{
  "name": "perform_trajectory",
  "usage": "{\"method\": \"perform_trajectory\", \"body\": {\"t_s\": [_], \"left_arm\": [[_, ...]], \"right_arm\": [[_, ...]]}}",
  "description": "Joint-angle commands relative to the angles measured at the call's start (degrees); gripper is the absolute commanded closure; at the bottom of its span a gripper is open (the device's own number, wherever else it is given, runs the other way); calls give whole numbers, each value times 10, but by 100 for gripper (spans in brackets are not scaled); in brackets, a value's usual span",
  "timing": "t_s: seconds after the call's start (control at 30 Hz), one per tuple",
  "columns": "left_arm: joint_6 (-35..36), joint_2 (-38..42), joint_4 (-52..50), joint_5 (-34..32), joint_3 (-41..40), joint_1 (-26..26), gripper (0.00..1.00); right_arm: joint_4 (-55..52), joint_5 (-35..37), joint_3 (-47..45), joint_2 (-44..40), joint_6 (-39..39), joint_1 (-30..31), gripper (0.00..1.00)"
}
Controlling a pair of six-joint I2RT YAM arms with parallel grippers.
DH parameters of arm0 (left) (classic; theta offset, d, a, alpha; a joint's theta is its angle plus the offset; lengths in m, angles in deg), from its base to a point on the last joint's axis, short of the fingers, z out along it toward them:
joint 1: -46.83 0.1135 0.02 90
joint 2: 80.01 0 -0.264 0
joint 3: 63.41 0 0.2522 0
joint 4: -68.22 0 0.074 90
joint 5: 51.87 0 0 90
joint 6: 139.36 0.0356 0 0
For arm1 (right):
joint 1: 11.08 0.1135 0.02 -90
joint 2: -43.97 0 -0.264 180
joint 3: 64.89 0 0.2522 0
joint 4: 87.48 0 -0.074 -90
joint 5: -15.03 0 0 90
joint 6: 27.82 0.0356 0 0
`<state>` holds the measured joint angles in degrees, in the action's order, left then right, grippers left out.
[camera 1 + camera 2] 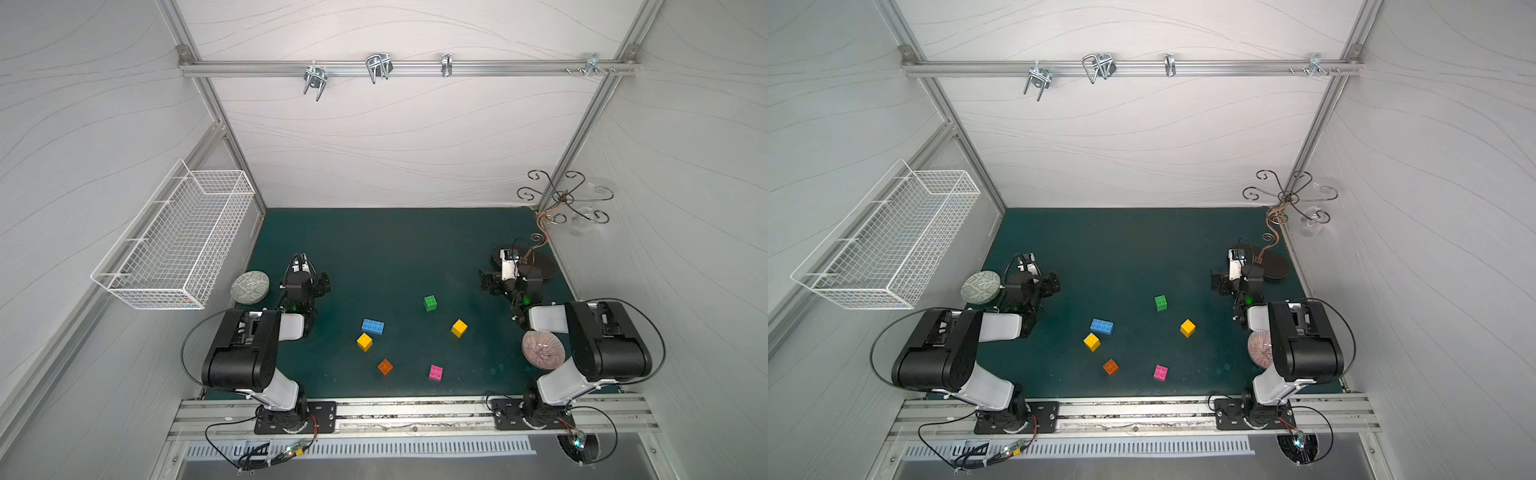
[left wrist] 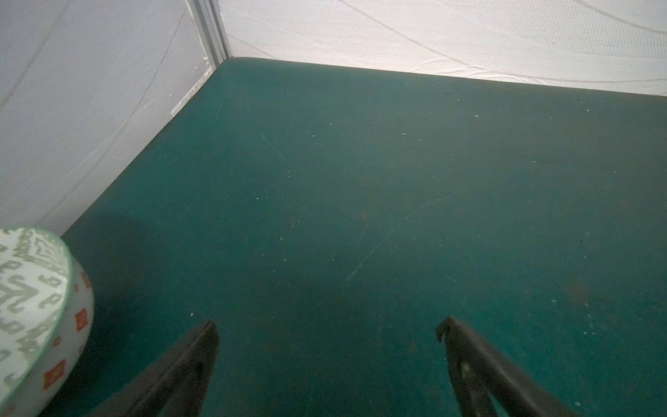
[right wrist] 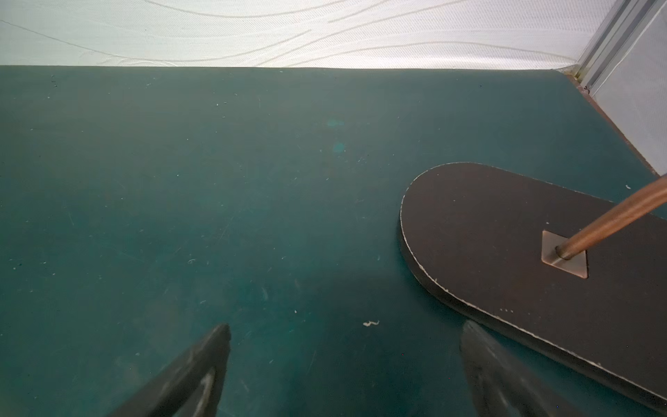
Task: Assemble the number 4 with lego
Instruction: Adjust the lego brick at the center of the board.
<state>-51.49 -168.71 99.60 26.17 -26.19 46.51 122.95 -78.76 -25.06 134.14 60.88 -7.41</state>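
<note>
Six lego bricks lie loose and apart on the green mat in both top views: a longer blue brick, a yellow cube right beside it, an orange cube, a pink cube, a second yellow cube and a green cube. None are joined, so no number 4 shows. My left gripper hovers open over bare mat, left of the bricks. The right gripper is open too, to their right. Neither wrist view shows a brick.
A green-patterned bowl sits just left of the left wrist. A pink ribbed bowl lies under the right arm. The dark oval base of a metal stand is beside the right gripper. A wire basket hangs on the left wall.
</note>
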Motion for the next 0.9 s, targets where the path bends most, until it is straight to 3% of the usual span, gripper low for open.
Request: {"method": "perform_trajectory", "body": {"t_s": [0.0,0.73,0.87], "left_arm": [[0,-3,35,3,4,1,1],[4,5,33,3,6,1,4],[8,65,-134,4,61,-3,4]], "right_arm": [[12,-6,-1,4,3,-2,1],[7,-12,1,-4,8,-4,1],[-148,33,52,-68,18,9,1]]}}
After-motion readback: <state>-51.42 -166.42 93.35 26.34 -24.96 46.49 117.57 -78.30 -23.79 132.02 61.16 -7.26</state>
